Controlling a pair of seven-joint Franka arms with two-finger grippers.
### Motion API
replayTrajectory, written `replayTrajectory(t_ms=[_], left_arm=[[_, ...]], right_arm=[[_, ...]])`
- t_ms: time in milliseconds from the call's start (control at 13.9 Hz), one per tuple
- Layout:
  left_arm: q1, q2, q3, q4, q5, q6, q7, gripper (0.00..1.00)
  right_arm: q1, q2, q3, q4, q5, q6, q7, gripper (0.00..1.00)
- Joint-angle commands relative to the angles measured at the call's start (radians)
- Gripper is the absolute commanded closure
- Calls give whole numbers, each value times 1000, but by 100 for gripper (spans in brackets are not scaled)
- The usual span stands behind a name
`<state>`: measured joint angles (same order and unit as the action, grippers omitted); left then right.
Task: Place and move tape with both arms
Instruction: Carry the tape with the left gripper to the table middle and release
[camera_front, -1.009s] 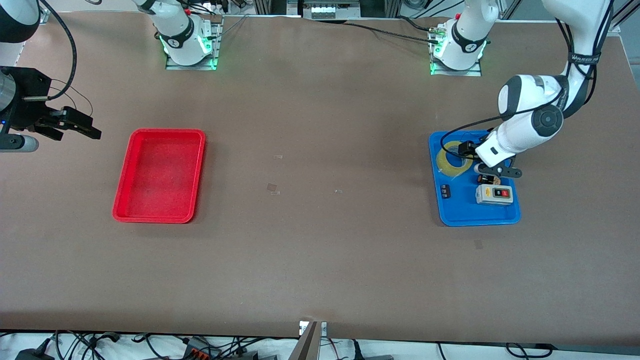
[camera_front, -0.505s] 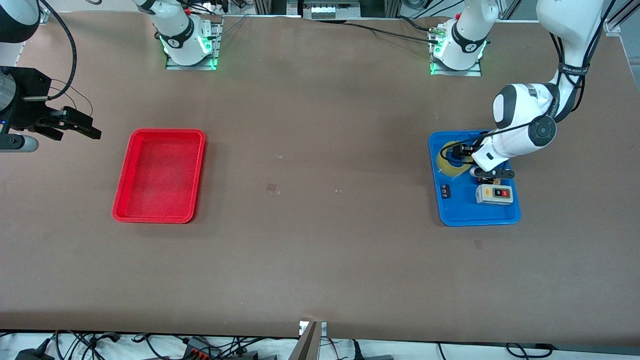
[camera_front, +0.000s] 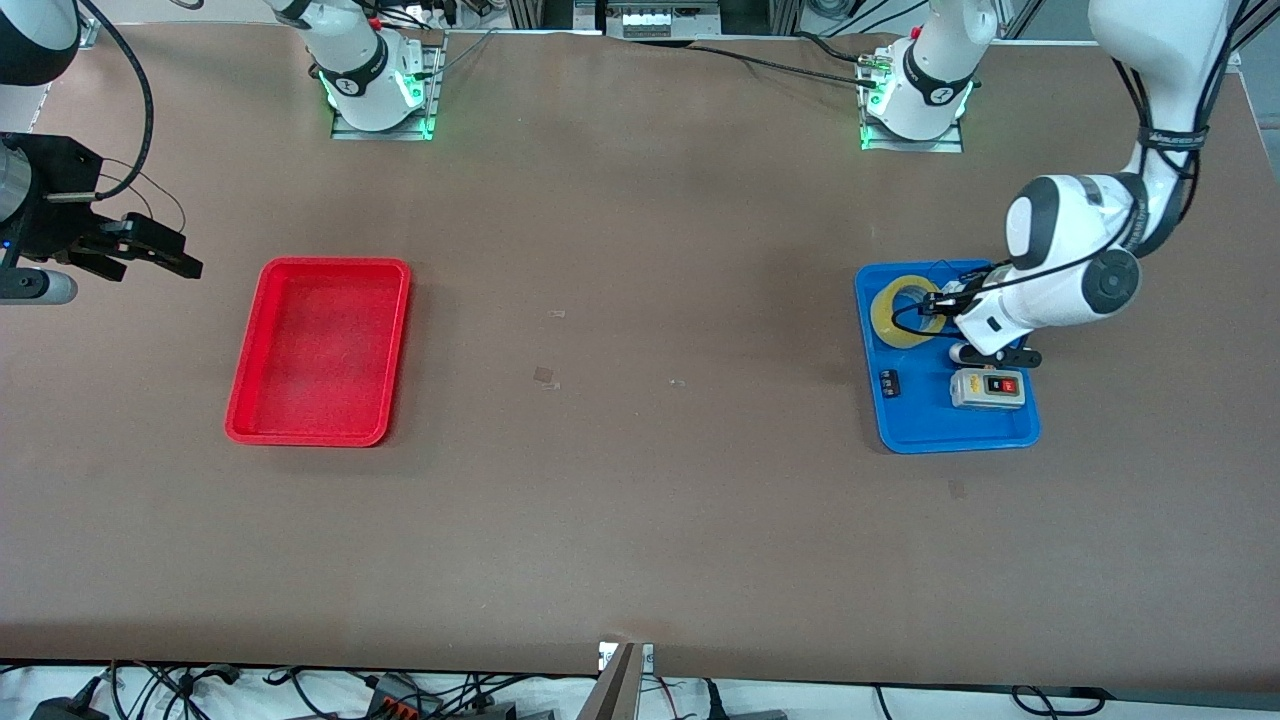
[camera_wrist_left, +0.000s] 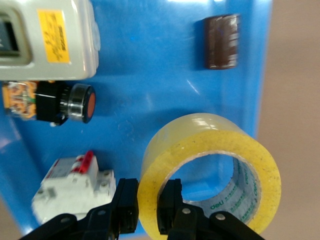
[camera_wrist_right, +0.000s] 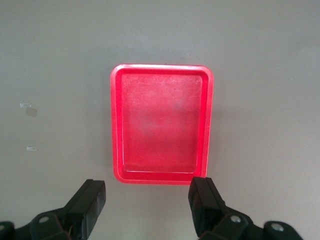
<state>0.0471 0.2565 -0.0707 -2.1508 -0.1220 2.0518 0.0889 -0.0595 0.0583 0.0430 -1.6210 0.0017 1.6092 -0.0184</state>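
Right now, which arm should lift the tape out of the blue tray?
Left. The left gripper is shut on the tape wall in the blue tray; the right gripper waits open beside the red tray.

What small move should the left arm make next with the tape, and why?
Probably lift straight up. The left gripper has its jaws shut on the wall of the tape, one inside the hole and one outside, with the roll over the blue tray. The right gripper waits open near the red tray.
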Motion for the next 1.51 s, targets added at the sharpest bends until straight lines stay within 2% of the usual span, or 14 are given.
replayTrajectory(t_ms=[0, 144, 360, 721, 1153, 1225, 1297, 1369, 1441], left_arm=[[-13, 48, -9, 239, -25, -229, -47, 100], [-80, 82, -38, 285, -48, -231, -217, 100], [-214, 182, -40, 400, -91, -228, -432, 100], [-398, 320, -40, 580, -202, -210, -671, 100], [-619, 486, -40, 663, -200, 63, -984, 99], [-647, 507, -40, 675, -200, 83, -1020, 94], [-659, 520, -40, 684, -200, 90, -1040, 75], [-658, 521, -40, 684, -199, 90, -1040, 41], [-655, 515, -38, 686, -185, 88, -1031, 0]], right_arm=[[-14, -5, 14, 9, 17, 0, -3, 0], [-16, -5, 12, 10, 17, 0, -6, 0], [-17, -5, 11, 10, 14, -2, -11, 0], [-25, 20, 5, 10, 15, 0, -2, 0], [-29, 34, 3, 9, 11, 28, -2, 0], [-37, 38, 3, 9, 6, 23, -3, 0], [-40, 40, 3, 9, 1, 23, -3, 0], [-43, 41, 1, 9, 6, 23, -2, 0], [-42, 43, 3, 9, 7, 26, -2, 0]])
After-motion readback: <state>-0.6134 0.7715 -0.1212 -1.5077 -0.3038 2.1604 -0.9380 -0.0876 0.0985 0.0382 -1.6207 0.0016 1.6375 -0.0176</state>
